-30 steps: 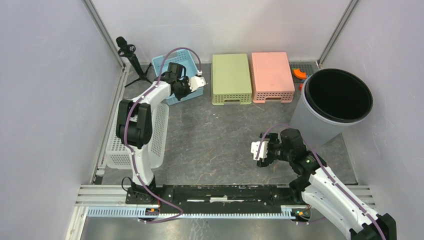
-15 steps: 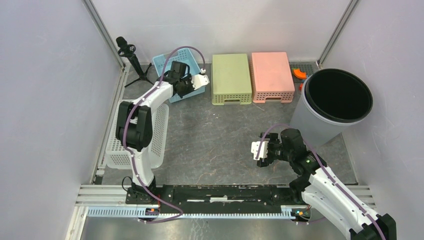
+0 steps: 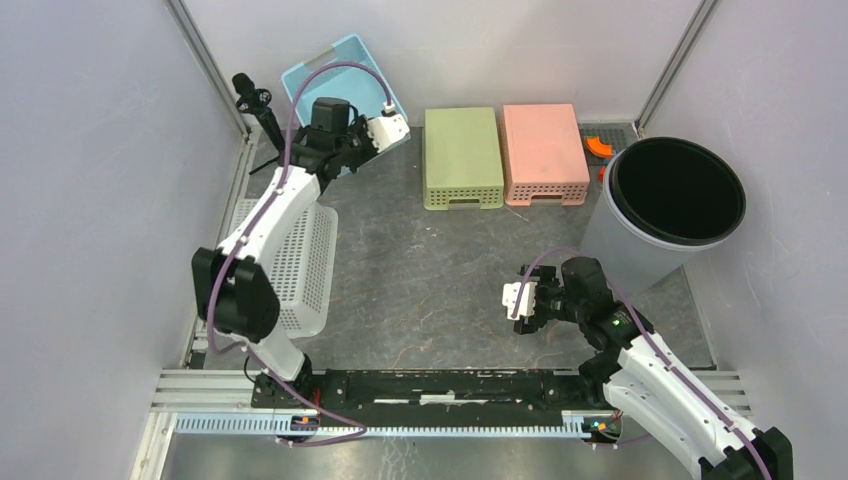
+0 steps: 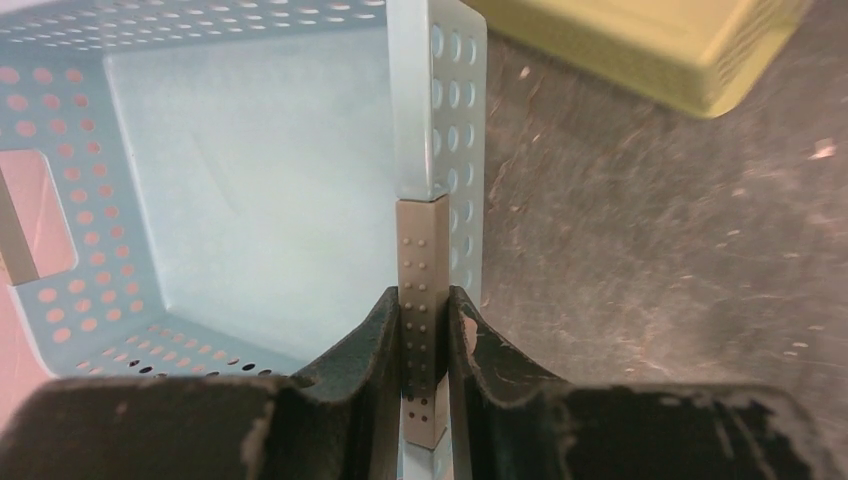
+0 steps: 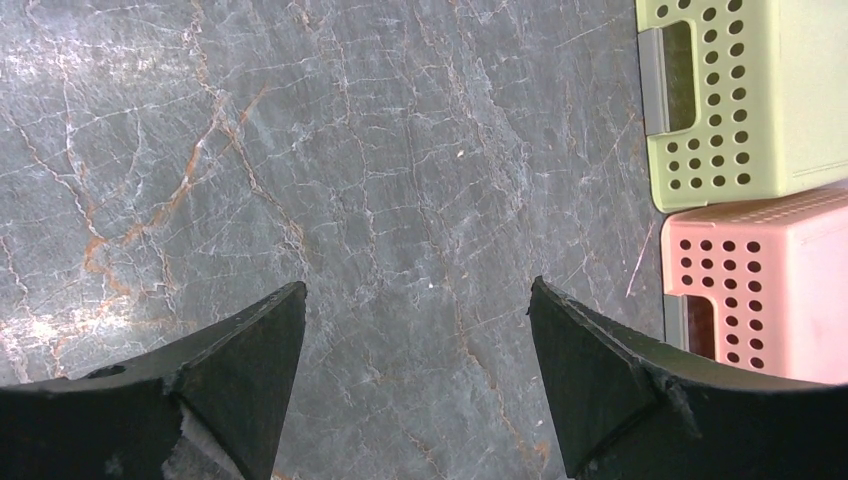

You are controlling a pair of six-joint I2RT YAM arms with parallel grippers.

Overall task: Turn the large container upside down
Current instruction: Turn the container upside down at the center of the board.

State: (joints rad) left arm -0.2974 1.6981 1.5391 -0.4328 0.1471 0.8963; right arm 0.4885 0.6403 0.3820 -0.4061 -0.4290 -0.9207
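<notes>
A light blue perforated container (image 3: 345, 80) is lifted off the floor at the back left and tilted against the rear wall. My left gripper (image 3: 345, 142) is shut on its rim. In the left wrist view the two fingers (image 4: 425, 310) pinch the thin side wall (image 4: 435, 100), with the container's inside (image 4: 250, 180) facing the camera. My right gripper (image 3: 530, 305) hangs near the front right, open over bare floor (image 5: 417, 300), with nothing between its fingers.
A big grey round bin (image 3: 640, 250) stands open side up at the right. A green basket (image 3: 462, 155) and a pink basket (image 3: 543, 150) lie bottom up at the back. A white basket (image 3: 290, 270) lies along the left wall. A black tripod (image 3: 265, 115) stands at the back left.
The left arm has raised the blue container from the floor, tipping it toward the rear wall. The right arm has not moved.
</notes>
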